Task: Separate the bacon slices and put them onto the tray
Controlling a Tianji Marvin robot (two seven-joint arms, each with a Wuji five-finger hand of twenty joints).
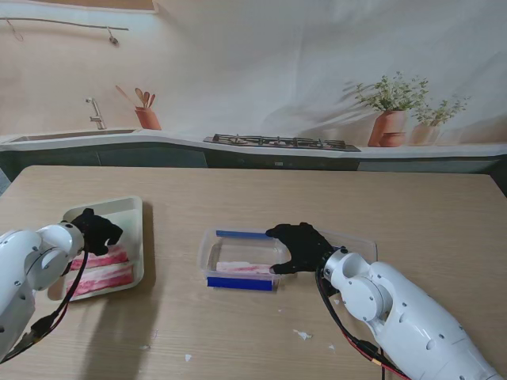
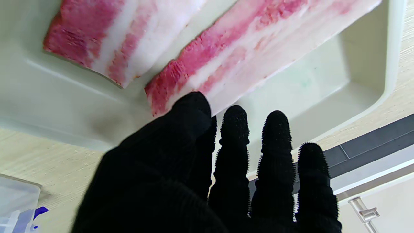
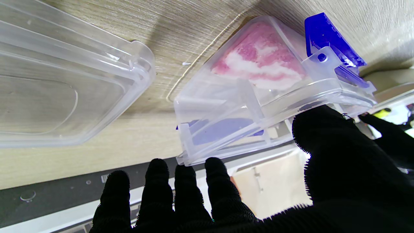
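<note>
Meanwhile, the left hand (image 2: 207, 168), its thumb and forefinger opening at the end of a bacon slice (image 2: 258, 45) in the tray (image 1: 136, 237), is risking overlapping its neighbour (image 2: 106, 35) just beside the fingertips, while the right hand (image 1: 303, 247), fingers spread, is bracing the clear container (image 1: 238, 273).

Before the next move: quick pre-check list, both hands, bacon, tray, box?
1. Two bacon slices lie in the tray, side by side: ok.
2. Slices fully apart: cannot tell; their edges look close in the left wrist view.
3. Left hand free of the slice: not ok; thumb and finger sit at its end.
4. Bacon left in the clear box: ok, a piece shows.
5. Right hand bracing the box: ok; its thumb is on the rim.
6. Lid off, beside the box: ok.
</note>
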